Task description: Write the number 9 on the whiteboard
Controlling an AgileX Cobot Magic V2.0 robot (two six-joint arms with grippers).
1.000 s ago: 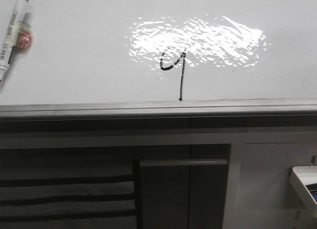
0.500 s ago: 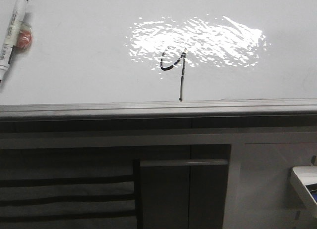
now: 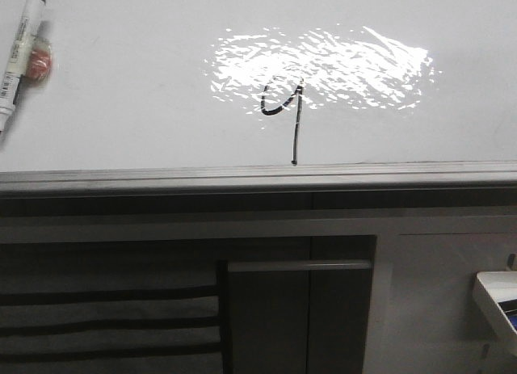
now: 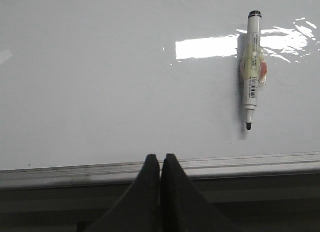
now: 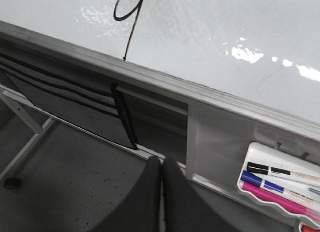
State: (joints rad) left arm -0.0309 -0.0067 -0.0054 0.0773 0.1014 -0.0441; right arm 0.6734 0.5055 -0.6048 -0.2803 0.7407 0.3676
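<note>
The whiteboard point(image 3: 121, 83) fills the upper part of the front view, with a grey metal rail point(image 3: 258, 178) along its lower edge. A black number 9 point(image 3: 287, 115) is drawn on it under the glare patch, its tail reaching down to the rail. It also shows in the right wrist view point(image 5: 127, 19). A white marker point(image 3: 18, 55) sticks to the board at the far left and shows in the left wrist view point(image 4: 251, 66). My left gripper point(image 4: 160, 158) is shut and empty near the rail. My right gripper point(image 5: 161, 159) is shut and empty, low, in front of the cabinet.
Dark grey cabinet panels point(image 3: 266, 309) stand below the board. A white tray point(image 5: 285, 184) with black, blue and pink markers hangs at the lower right, also seen at the front view's edge point(image 3: 497, 297). Grey floor point(image 5: 60, 182) lies below.
</note>
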